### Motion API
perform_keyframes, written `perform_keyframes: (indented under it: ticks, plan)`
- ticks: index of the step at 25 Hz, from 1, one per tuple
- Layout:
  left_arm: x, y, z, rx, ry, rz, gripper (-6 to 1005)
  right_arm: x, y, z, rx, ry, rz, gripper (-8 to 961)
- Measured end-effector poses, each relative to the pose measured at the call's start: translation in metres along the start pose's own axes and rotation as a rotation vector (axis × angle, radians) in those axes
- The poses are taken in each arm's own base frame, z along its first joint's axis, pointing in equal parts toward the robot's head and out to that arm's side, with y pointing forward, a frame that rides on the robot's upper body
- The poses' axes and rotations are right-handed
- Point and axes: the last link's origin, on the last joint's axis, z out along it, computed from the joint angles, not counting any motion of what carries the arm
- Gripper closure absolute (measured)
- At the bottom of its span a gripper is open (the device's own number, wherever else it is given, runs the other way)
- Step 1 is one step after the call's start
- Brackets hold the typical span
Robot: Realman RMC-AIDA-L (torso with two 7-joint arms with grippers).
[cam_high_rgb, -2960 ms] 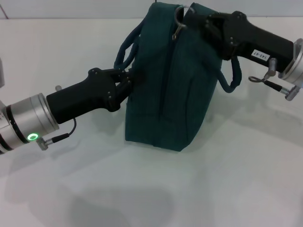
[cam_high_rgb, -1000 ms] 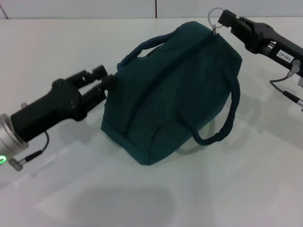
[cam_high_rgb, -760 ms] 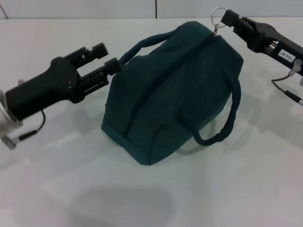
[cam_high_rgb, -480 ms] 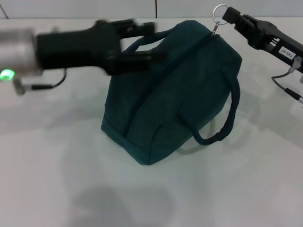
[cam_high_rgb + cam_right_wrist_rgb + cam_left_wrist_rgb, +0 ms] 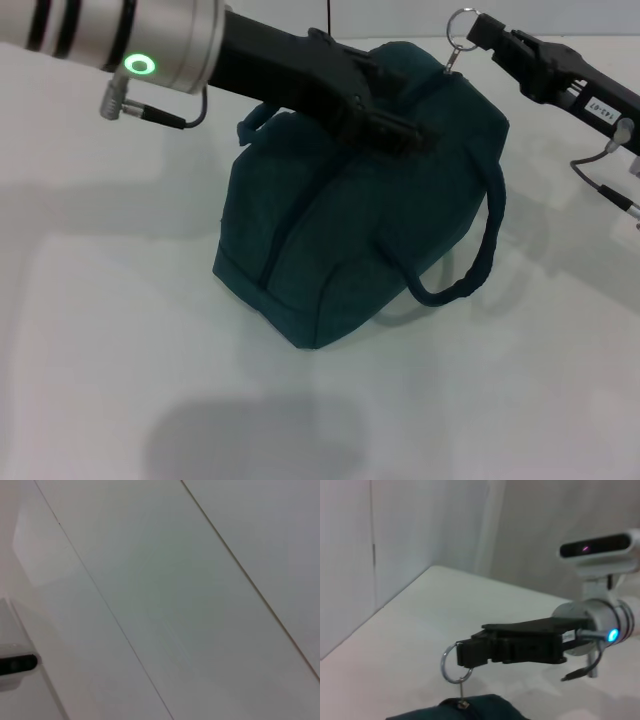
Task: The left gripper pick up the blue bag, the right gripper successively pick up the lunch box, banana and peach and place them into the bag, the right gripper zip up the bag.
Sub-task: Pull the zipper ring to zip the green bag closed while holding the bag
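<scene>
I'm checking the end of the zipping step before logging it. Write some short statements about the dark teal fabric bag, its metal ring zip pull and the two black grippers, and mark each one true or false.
1. The dark teal fabric bag rests on the white table. True.
2. The bag gapes open, showing its lining. False: its top is closed and no lining shows.
3. The right gripper is at the metal ring zip pull, at the bag's far end. True; the left wrist view shows the ring at its tip.
4. The left gripper is parked at the table's edge. False: it reaches across the top of the bag.
5. A banana lies beside the bag. False: none is visible on the table.
</scene>
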Motion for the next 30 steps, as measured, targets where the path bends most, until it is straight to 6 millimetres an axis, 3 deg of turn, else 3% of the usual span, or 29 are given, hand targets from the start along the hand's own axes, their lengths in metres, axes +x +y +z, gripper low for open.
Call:
perform_keyframes:
  ticks: [19,30]
  plan:
    - [-0.010,-0.012,0.002,0.121,-0.100,0.006,310,0.000,-0.002,0.000,0.010,0.004,-0.003,949]
    - [-0.016,-0.011,0.003,0.182,-0.087,0.094,560,-0.002,-0.003,0.000,0.014,0.000,-0.005,949]
